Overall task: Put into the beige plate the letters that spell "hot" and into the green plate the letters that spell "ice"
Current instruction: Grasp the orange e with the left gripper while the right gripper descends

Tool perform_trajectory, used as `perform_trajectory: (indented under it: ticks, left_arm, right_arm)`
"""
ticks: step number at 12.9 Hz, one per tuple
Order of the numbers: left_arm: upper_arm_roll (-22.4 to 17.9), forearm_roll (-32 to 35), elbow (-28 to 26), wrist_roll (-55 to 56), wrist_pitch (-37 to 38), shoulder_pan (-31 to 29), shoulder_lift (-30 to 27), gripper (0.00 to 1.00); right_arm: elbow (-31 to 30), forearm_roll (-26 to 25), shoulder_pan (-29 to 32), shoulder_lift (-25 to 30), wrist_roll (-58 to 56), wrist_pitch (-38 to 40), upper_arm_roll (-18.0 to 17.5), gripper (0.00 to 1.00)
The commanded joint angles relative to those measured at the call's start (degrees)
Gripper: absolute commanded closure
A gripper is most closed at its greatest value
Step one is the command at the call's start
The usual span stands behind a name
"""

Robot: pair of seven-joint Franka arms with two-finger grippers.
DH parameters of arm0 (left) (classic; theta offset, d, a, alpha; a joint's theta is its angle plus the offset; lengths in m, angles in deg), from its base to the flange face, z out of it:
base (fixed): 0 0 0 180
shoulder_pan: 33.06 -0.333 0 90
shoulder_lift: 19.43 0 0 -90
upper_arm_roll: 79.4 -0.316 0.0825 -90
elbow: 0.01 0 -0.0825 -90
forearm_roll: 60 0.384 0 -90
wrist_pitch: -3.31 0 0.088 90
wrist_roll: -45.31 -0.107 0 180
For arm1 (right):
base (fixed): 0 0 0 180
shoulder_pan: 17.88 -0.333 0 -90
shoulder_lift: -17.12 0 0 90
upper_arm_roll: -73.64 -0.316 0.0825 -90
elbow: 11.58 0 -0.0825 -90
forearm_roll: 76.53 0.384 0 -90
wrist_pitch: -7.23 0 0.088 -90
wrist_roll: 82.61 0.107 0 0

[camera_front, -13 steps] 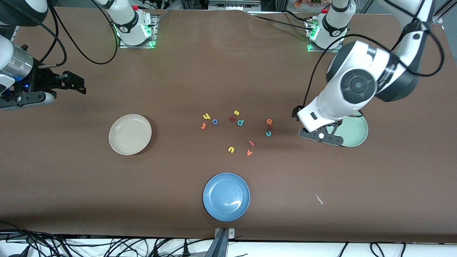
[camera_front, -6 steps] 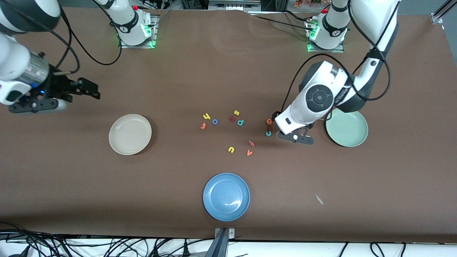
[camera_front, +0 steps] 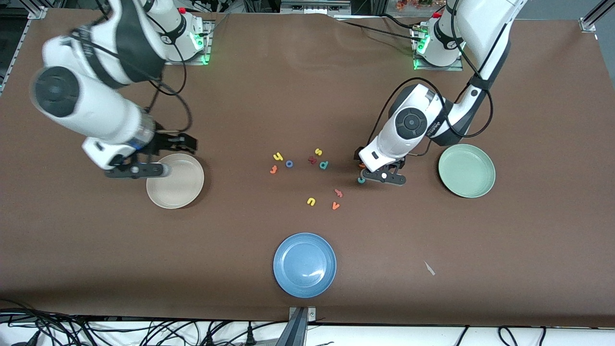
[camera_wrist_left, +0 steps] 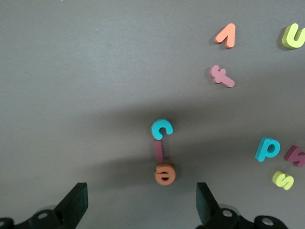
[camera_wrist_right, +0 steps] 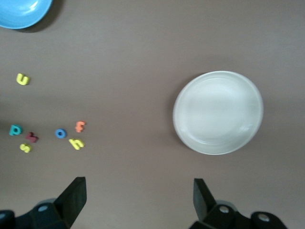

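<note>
the left gripper [camera_front: 361,169] is hovering over the counter [camera_front: 528,269], right above a short row of three letters, with its fingers [camera_wrist_left: 76,202] spread wide and holding nothing. in the left wrist view the teal c [camera_wrist_left: 162,129], the dark red i [camera_wrist_left: 158,150] and the orange e [camera_wrist_left: 165,173] are lying in a line, the i touching both, between the two fingers. the green plate [camera_front: 466,171] is sitting empty near them, toward the left arm's end of the counter.

the right gripper [camera_front: 166,148] is hanging over the rim of the beige plate [camera_front: 175,181], its fingers [camera_wrist_right: 71,198] also wide apart and empty. the beige plate is lying empty toward the right arm's end. the yellow h [camera_front: 277,156], the blue o [camera_front: 289,164] and the orange t [camera_front: 273,169] are sitting close together near the middle of the counter, between the two plates.

a yellow s [camera_front: 318,152], a teal p [camera_front: 324,165], a yellow u [camera_front: 311,201], an orange v [camera_front: 335,206] and a pink letter [camera_front: 338,193] are lying around them. a blue plate [camera_front: 304,265] is sitting nearer the front camera.
</note>
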Motion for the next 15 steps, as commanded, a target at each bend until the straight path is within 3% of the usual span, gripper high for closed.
perform_trajectory:
  ticks: [1, 5, 7, 8, 10, 15]
  left_arm:
    - [-0.54, -0.86, -1.61, 2.69, -4.13, 1.48, 1.87, 0.0]
    - [-0.54, -0.85, -1.52, 2.96, -5.81, 1.66, 3.99, 0.0]
    - [-0.54, -0.85, -1.61, 3.22, -8.61, 2.01, 5.31, 0.09]
    - [-0.54, -0.77, -1.52, 3.57, -8.97, 2.1, 5.75, 0.21]
    - [-0.54, -0.76, -1.61, 3.84, -8.97, 2.27, 5.76, 0.33]
    - [-0.89, -0.68, -1.7, 4.72, -8.8, 3.5, 6.9, 0.39]
  right_arm:
    - [3.76, -1.08, -0.98, -5.07, 7.12, -2.08, -2.78, 0.01]
    - [2.97, -5.03, -5.45, -10.17, 18.63, -8.15, -4.63, 0.01]
    - [0.53, -6.44, -6.78, -11.59, 22.77, -12.62, -5.16, 0.01]
    - [-2.01, -7.23, -6.78, -11.59, 24.09, -15.6, -5.77, 0.01]
    - [-6.41, -7.67, -6.87, -11.5, 26.29, -21.4, -6.21, 0.01]
    - [-12.83, -7.85, -6.87, -12.46, 28.41, -31.34, -6.83, 0.01]
